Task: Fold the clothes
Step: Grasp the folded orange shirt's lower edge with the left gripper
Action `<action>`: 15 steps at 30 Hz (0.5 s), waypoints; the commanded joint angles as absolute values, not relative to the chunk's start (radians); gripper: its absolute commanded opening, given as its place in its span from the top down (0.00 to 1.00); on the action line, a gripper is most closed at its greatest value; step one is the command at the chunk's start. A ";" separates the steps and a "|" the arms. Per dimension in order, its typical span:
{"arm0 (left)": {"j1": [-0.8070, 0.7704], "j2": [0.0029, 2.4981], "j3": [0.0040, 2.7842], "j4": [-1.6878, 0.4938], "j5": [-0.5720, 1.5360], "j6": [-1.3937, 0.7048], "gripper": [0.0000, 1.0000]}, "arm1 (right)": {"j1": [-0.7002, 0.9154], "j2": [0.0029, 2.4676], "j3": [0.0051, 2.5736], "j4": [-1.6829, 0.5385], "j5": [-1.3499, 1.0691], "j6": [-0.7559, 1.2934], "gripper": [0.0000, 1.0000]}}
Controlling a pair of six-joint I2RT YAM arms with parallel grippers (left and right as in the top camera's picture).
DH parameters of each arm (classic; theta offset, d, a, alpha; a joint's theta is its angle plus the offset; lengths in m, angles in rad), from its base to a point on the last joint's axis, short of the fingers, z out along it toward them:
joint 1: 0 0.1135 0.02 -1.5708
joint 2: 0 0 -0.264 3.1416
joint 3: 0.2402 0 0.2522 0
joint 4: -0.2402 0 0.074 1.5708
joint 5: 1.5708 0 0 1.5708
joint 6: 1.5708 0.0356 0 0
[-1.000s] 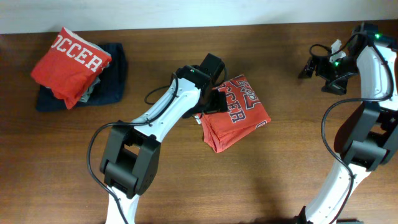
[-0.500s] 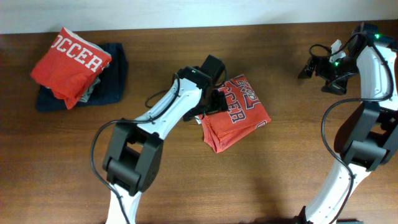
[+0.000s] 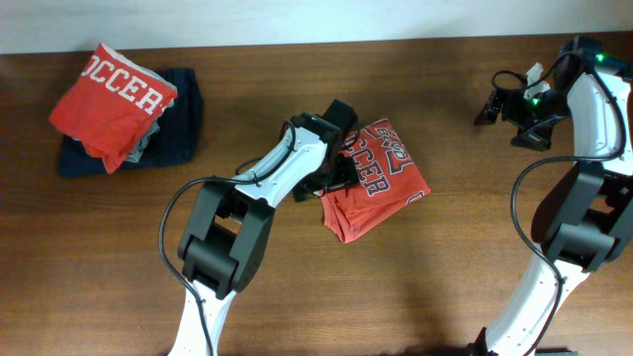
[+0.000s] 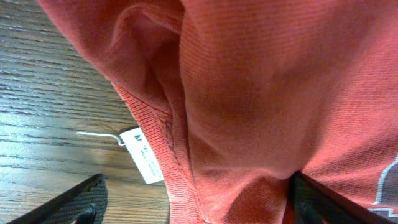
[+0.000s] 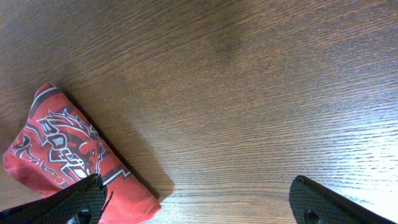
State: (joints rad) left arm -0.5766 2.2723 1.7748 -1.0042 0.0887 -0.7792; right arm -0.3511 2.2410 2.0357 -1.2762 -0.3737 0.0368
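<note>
The shirt [image 3: 381,183] lay as a small, slightly lumpy bundle near the middle of the table [image 3: 445,277], lettering up, so the folding looked almost done. The step in hand seemed to be a last tuck, or a pick-up at its left edge. The left gripper [image 4: 196,186] was low over that edge with its jaws wide apart. One finger [image 4: 81,200] was over bare wood and the other was against the cloth, with a thick roll of fabric and the white size tag [image 4: 144,163] between them, and nothing was pinched yet. The right gripper [image 5: 199,196] hung near the back right corner, well apart from the shirt, jaws spread and empty. At the back left corner another red shirt [image 3: 109,99] sat on a navy garment [image 3: 183,124]. The next move probably called for closing on all layers of the roll, not only the top one, so the bundle would not fall open when lifted. It would likely then go to that pile.
</note>
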 commanded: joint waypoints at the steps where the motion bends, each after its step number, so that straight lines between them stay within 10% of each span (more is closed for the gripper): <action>1: -0.575 2.339 1.767 -1.018 0.129 -0.786 0.21 | -0.354 2.214 2.049 -1.279 -0.361 0.031 0.01; 15: -0.603 2.381 1.766 -1.018 0.162 -0.785 0.44 | -0.354 2.214 2.049 -1.279 -0.361 0.031 0.01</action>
State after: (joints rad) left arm -0.5774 2.2978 1.7996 -0.9981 0.1547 -0.7914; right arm -0.3511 2.2410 2.0357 -1.2762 -0.3737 0.0364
